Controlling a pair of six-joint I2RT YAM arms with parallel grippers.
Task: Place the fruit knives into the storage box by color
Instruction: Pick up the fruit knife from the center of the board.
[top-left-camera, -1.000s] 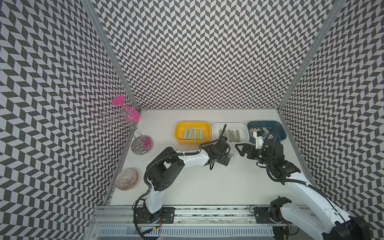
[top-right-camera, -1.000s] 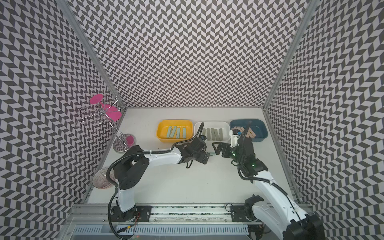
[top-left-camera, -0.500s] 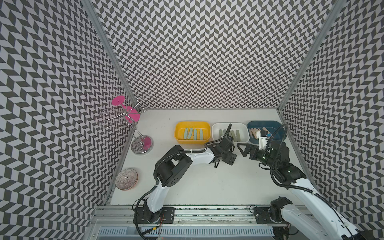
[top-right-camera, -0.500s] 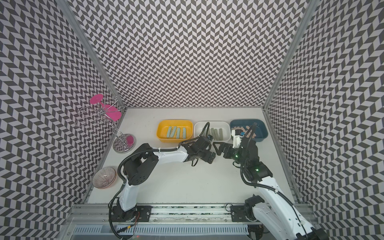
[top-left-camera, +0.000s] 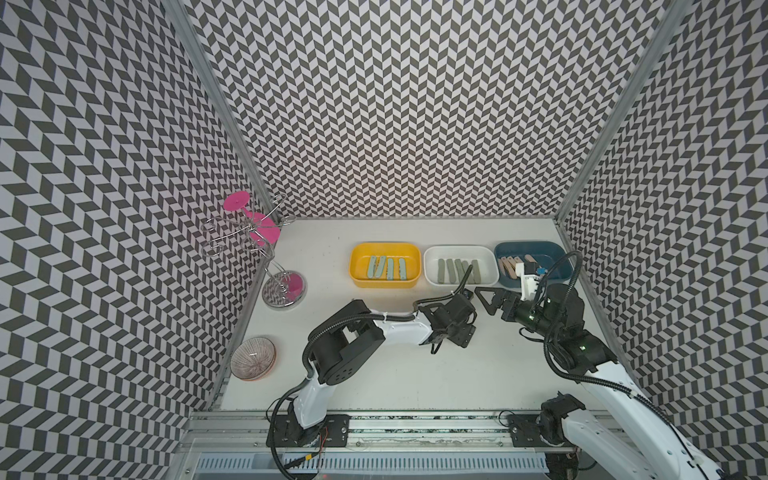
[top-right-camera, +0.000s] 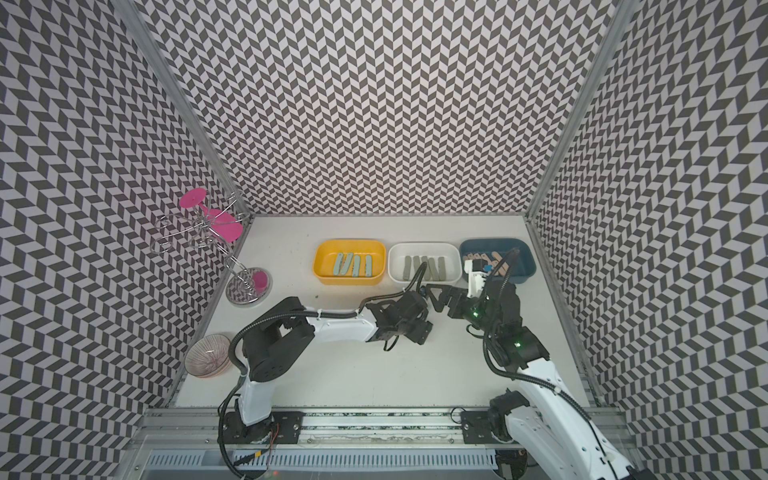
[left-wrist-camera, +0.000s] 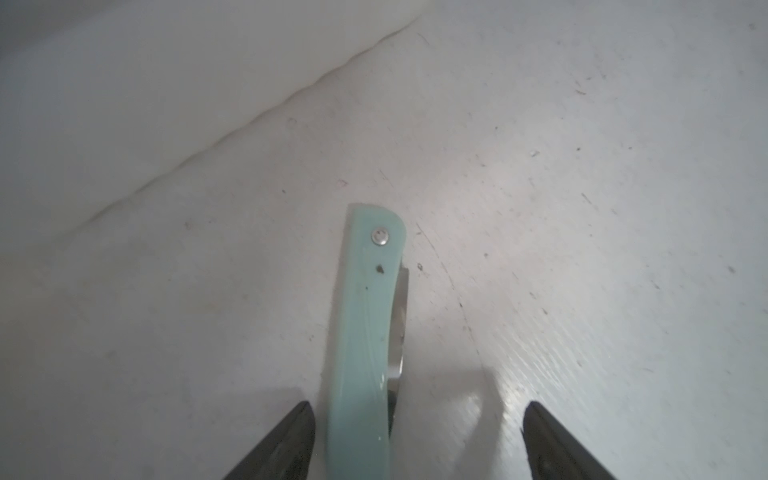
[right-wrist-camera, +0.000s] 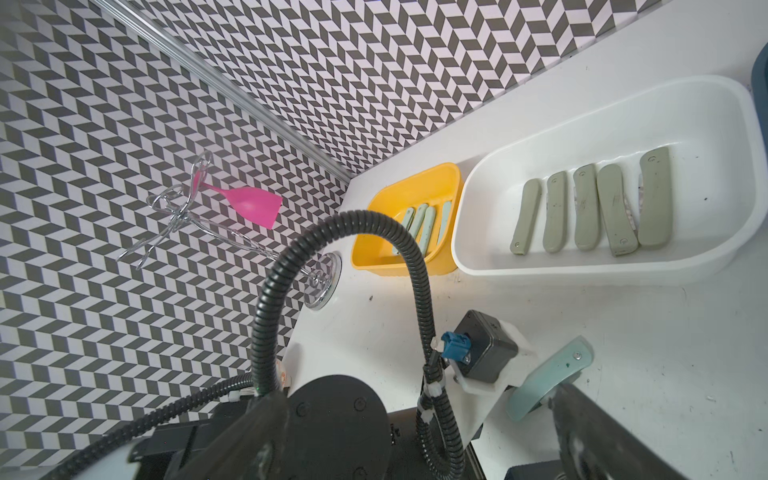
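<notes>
Scuffed white tabletop (left-wrist-camera: 582, 208) lay close under my left pincer (left-wrist-camera: 417, 405), whose jaws stood apart astride a pale mint-blue fruit knife (left-wrist-camera: 365, 324). One fingertip (left-wrist-camera: 291, 440) sat just beside its handle, perhaps brushing it, though the blur there left me unsure; the opposite one was well clear. Nothing was clamped yet. My right pincer (top-left-camera: 488, 297) hung released and empty nearby. I judged this the pick-up step. The next move called for squeezing across the handle, lifting clear, and carrying past the white box (top-left-camera: 459, 250) of sage knives (top-left-camera: 451, 270) to the yellow box (top-left-camera: 384, 246), where four mint ones (top-left-camera: 386, 267) lay.
</notes>
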